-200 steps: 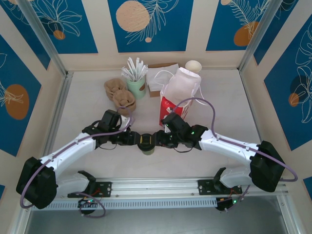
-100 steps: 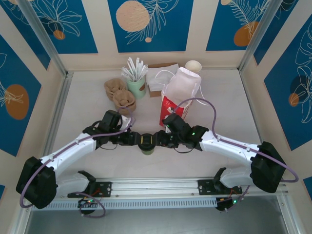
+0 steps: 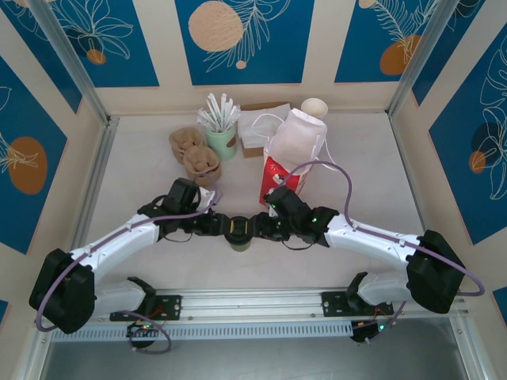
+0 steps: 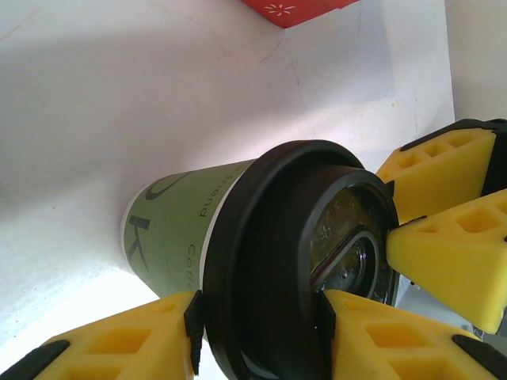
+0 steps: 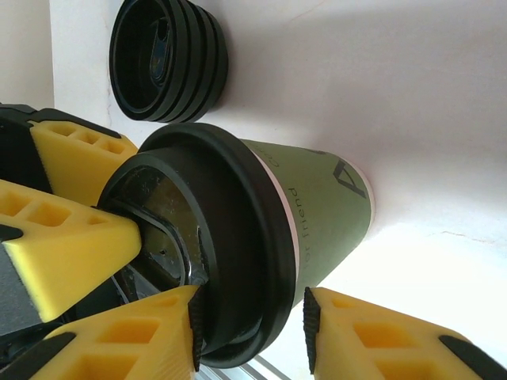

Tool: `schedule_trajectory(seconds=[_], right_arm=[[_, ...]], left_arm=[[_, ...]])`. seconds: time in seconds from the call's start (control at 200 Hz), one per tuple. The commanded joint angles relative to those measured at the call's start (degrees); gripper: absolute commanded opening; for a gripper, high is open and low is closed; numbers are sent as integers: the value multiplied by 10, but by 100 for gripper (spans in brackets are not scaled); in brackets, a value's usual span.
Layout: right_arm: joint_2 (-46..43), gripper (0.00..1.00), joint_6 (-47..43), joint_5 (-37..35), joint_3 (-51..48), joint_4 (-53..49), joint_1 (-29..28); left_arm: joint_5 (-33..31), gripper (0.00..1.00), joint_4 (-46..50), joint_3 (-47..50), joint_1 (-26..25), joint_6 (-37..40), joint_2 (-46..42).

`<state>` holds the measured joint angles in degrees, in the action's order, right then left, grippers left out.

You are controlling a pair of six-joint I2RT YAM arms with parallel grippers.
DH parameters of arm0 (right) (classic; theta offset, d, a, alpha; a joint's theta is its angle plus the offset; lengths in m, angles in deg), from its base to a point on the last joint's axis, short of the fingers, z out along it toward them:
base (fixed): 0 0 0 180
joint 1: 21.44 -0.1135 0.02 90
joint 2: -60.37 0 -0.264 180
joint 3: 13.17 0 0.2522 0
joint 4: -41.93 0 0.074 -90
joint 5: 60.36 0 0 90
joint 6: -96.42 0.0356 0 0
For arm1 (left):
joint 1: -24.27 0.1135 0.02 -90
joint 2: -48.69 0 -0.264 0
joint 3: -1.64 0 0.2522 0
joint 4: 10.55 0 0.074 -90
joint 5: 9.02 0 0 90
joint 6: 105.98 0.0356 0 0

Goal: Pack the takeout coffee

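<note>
The takeout coffee [image 3: 238, 235], a green paper cup [image 4: 178, 226] with a black lid [image 5: 230, 237], stands on the table between both grippers. My left gripper [image 3: 219, 227] reaches in from the left. In the left wrist view it [image 4: 257, 324] is shut on the lid, both pads pressed against its rim. From the right comes my right gripper [image 3: 259, 228], which straddles the same lid [image 5: 249, 324]. One of its pads touches the lid's top and the other stands a small gap off the rim. Behind the cup stands the red bag [image 3: 276, 179] with its white top open.
A stack of black lids [image 5: 166, 59] lies close by the cup. At the back stand a mint cup of stirrers [image 3: 223, 131], brown holders [image 3: 196, 154], napkins [image 3: 257, 127] and white paper cups [image 3: 314, 107]. The red bag's corner [image 4: 297, 9] is near.
My right gripper's jaws have narrowed a little around the lid. The left gripper and the cup have stayed where they were.
</note>
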<state>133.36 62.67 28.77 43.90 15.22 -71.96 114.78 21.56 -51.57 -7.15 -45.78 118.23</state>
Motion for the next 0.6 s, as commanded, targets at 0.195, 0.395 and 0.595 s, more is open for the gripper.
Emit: schedule_trajectory(seconds=[0.195,0.395,0.595], right_arm=[[16,39,41,-22,-77,-48,19],[15,38,46,-18,-77,-49,25],[-19,41,32,-3,-50,-71,28]], left_arm=[[-31,42,41,9,-4,23,9],[-30,42,20,29,-4,15,12],[-33,43,46,0,-4,22,-14]])
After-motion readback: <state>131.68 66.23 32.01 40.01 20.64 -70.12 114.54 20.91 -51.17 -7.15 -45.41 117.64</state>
